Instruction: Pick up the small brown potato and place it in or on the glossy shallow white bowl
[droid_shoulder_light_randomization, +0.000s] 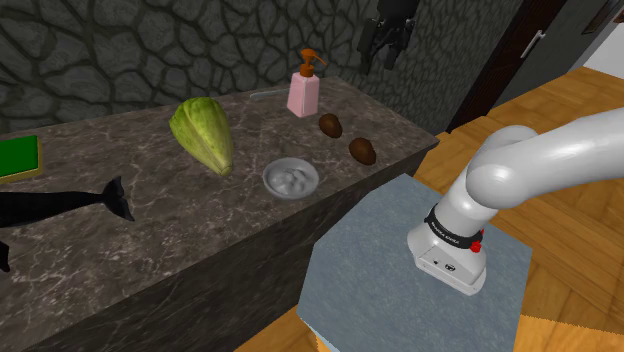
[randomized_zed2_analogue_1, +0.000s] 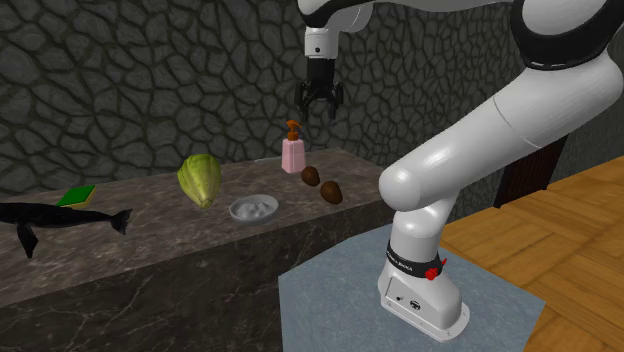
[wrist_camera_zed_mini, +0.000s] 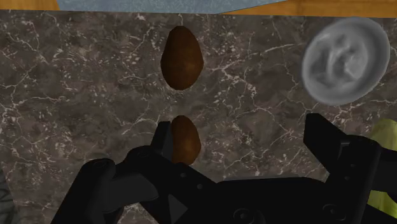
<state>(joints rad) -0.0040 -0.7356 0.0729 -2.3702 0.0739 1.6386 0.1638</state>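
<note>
Two brown potatoes lie near the counter's end. The smaller potato (droid_shoulder_light_randomization: 329, 125) (randomized_zed2_analogue_1: 311, 176) (wrist_camera_zed_mini: 184, 139) lies close to the pink soap bottle. The larger potato (droid_shoulder_light_randomization: 362, 151) (randomized_zed2_analogue_1: 331, 192) (wrist_camera_zed_mini: 182, 58) lies nearer the counter edge. The shallow white bowl (droid_shoulder_light_randomization: 291, 179) (randomized_zed2_analogue_1: 253, 208) (wrist_camera_zed_mini: 345, 60) rests between the potatoes and a green cabbage. My black gripper (droid_shoulder_light_randomization: 388, 45) (randomized_zed2_analogue_1: 320, 108) (wrist_camera_zed_mini: 239, 133) hangs high above the potatoes, open and holding nothing. In the wrist view one finger (wrist_camera_zed_mini: 156, 153) partly covers the small potato far below it.
On the dark marble counter (droid_shoulder_light_randomization: 150, 230) stand a pink soap bottle (droid_shoulder_light_randomization: 304, 92), a green cabbage (droid_shoulder_light_randomization: 203, 133), a green sponge (droid_shoulder_light_randomization: 18, 157) and a long black object (droid_shoulder_light_randomization: 60, 203). A stone wall backs the counter. The grey stand (droid_shoulder_light_randomization: 400, 270) is in front.
</note>
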